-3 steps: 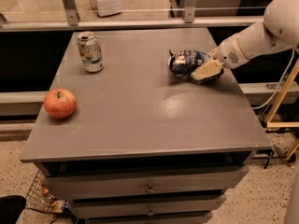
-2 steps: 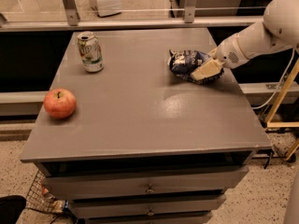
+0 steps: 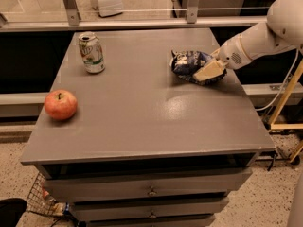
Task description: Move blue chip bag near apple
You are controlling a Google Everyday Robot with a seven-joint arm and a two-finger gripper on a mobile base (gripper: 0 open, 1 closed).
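Note:
The blue chip bag [image 3: 186, 62] lies crumpled on the grey table [image 3: 142, 117], towards its right edge. My gripper [image 3: 202, 71] reaches in from the right on a white arm and sits at the bag's right side, touching it, low over the tabletop. The apple [image 3: 60, 104], red with yellowish patches, rests near the table's left edge, far from the bag and the gripper.
A green-and-white soda can [image 3: 92, 53] stands upright at the back left of the table. Drawers run below the table front. A wooden frame [image 3: 284, 103] stands to the right of the table, and a wire basket [image 3: 45, 200] sits on the floor at lower left.

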